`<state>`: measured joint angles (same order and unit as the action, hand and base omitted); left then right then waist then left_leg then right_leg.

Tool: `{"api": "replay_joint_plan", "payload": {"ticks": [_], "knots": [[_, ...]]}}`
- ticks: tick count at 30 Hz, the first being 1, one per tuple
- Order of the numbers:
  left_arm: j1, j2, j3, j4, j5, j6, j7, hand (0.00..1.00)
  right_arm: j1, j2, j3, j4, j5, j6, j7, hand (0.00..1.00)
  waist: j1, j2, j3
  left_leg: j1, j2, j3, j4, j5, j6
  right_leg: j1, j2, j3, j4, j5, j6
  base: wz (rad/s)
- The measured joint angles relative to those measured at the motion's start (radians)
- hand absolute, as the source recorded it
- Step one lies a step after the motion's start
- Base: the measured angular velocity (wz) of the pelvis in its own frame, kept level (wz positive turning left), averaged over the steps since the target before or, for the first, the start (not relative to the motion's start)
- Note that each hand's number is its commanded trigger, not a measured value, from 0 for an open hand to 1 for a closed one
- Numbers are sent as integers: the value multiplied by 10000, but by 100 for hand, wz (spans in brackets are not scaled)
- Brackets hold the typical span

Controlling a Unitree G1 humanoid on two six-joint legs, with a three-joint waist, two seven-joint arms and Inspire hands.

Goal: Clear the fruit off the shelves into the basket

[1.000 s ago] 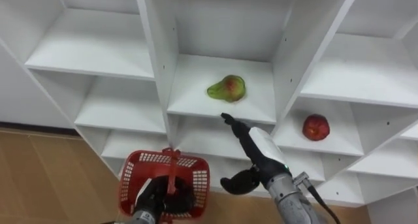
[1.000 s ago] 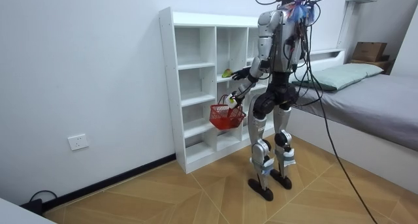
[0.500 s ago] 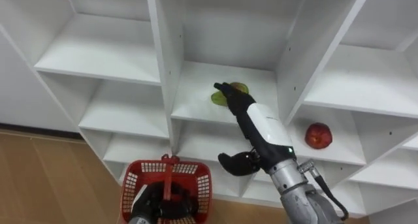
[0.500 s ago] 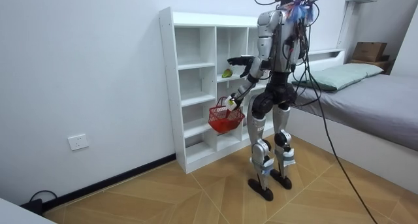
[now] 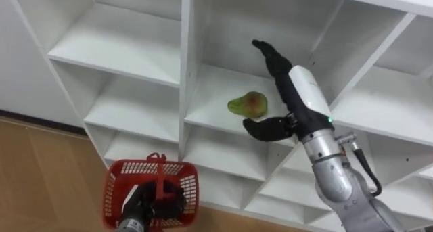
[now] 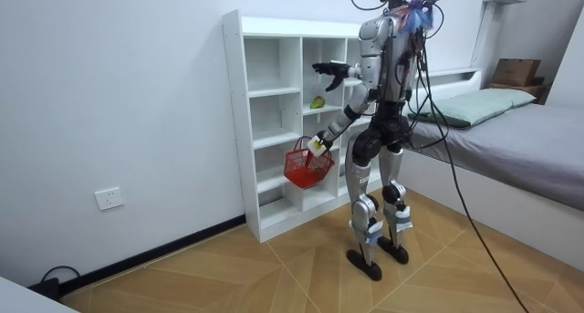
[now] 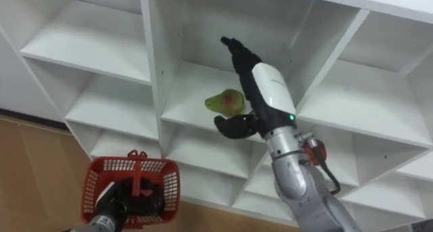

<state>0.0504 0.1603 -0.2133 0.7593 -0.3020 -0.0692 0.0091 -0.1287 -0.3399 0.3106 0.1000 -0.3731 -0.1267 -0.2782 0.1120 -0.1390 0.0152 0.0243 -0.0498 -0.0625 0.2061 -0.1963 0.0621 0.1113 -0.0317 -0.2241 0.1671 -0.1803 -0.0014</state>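
My left hand [image 5: 152,205] stays clamped round the handle of the red basket [image 5: 118,195]. The pear [image 5: 248,105] lies on the closet's [image 5: 115,46] middle shelf, uncovered now that my right hand [image 5: 298,90], fingers straight, has risen above it. A red fruit [image 7: 316,153] sits mostly hidden behind that wrist.

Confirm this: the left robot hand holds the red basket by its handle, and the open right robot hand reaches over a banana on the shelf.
Wrong fruit: the left eye view shows a green pear, not a banana, on the shelf under the open right robot hand. The left robot hand does hold the red basket by its handle.
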Motion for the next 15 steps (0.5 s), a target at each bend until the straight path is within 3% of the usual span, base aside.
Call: {"api": "replay_joint_plan", "payload": {"ticks": [4,7,15], "knots": [[391,182,135,-349,13,142,-5,100,-600,-226,-224,452,1178,331,113,0,28,-240,43,162,-14,-271,-9,4,-7,256,-2,-291,-6,-13,20,21],[614,227,131,-514,35,282,-15,100,-1001,-245,-278,1235,2068,614,125,0,65,-459,15,165,-48,-411,30,4,-8,330,-18,-510,-1,-12,20,19],[703,231,333,-830,530,758,-224,100,-1391,-246,-317,2369,3725,998,337,0,104,-656,44,-8,-184,-879,305,-1,-1,449,-52,-536,4,-18,30,19]]}}
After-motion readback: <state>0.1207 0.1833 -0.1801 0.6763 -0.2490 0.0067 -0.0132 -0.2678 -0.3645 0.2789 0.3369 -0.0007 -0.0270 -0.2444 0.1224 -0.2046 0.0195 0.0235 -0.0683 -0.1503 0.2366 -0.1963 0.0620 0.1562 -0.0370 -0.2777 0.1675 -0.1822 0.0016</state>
